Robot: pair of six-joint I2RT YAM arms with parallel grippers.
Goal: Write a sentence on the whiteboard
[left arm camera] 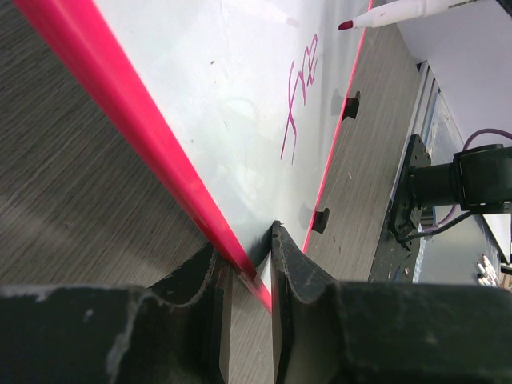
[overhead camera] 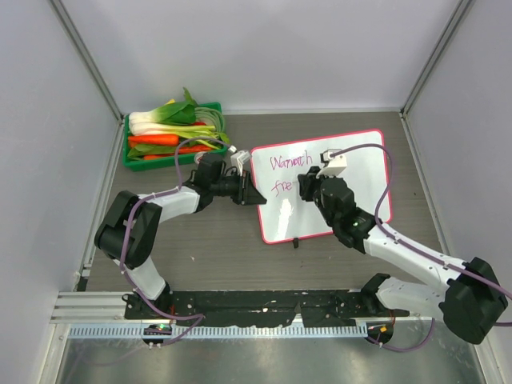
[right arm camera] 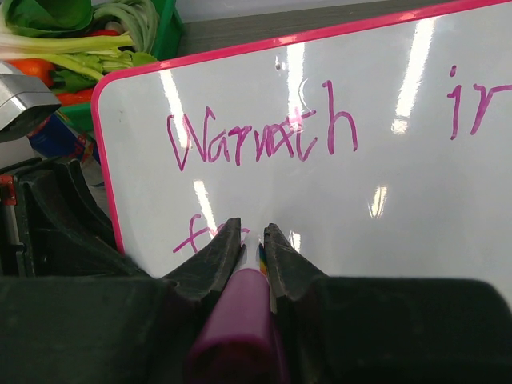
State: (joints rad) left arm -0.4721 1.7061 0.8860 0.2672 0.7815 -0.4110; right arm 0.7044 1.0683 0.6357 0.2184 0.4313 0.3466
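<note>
Thin pink-magenta handwritten cursive words (right arm camera: 260,136) stand on a glossy white rectangular board (right arm camera: 400,208) with a rounded pink-red frame. The upper line reads "Warmth", then "ir" at the picture's edge. The lower line begins "fr"; its remainder is covered.

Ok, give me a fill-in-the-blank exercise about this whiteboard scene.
The left gripper clamps the ___ frame of the whiteboard.
The right gripper holds a pink ___.
The vegetables sit in a ___ crate.
Missing words: pink; marker; green.
</note>
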